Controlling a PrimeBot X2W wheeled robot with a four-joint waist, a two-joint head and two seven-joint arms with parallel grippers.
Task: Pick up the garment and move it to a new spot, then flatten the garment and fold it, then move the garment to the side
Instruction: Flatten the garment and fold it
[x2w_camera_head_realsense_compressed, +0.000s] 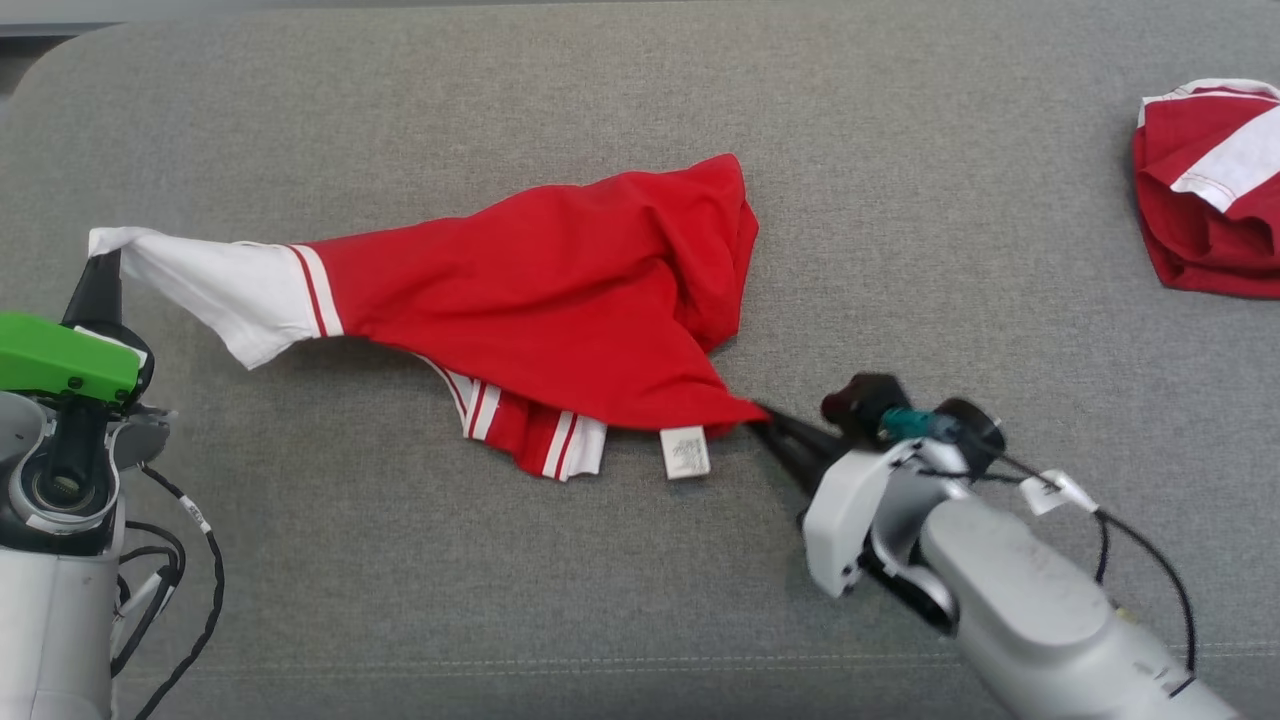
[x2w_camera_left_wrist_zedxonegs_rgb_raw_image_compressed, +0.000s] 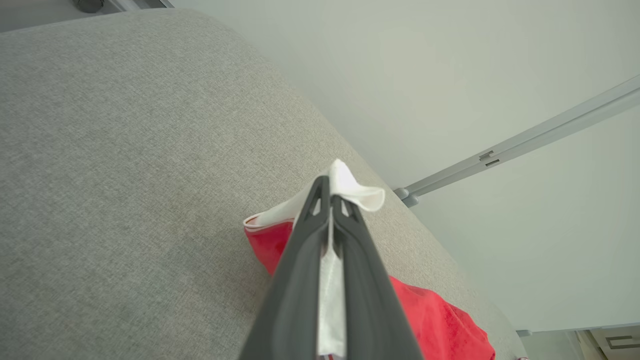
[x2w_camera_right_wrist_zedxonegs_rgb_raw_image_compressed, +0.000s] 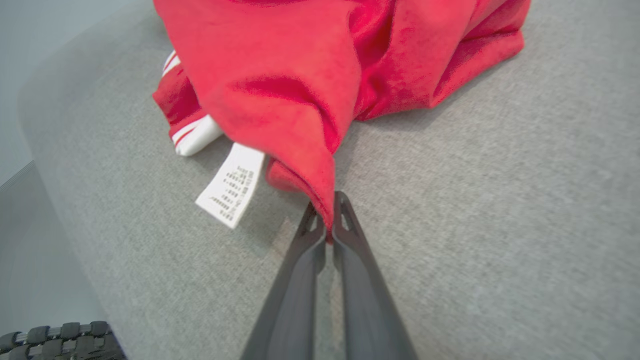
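- First, the left gripper (x2w_camera_head_realsense_compressed: 103, 262). Pinching what?
- Pinching the tip of the white sleeve (x2w_camera_head_realsense_compressed: 210, 285) with tightly closed jaws, near the left edge of the grey cushion (x2w_camera_head_realsense_compressed: 640, 90).
- And the right gripper (x2w_camera_head_realsense_compressed: 762, 415)?
- Closed too, nipping a red corner of the garment (x2w_camera_head_realsense_compressed: 560, 290), just beside the white label (x2w_camera_head_realsense_compressed: 685, 452).
- Where to look for the garment, then?
- In the middle of the cushion, stretched long from left to right between both grippers. Bunched up toward the back on the right part.
- Which way to pull?
- Probably apart, along that long line, to smooth it flat. One end for each arm, so no nearer one.
- Anything else lying about?
- Another red and white cloth (x2w_camera_head_realsense_compressed: 1200, 190), well apart, at the right edge.
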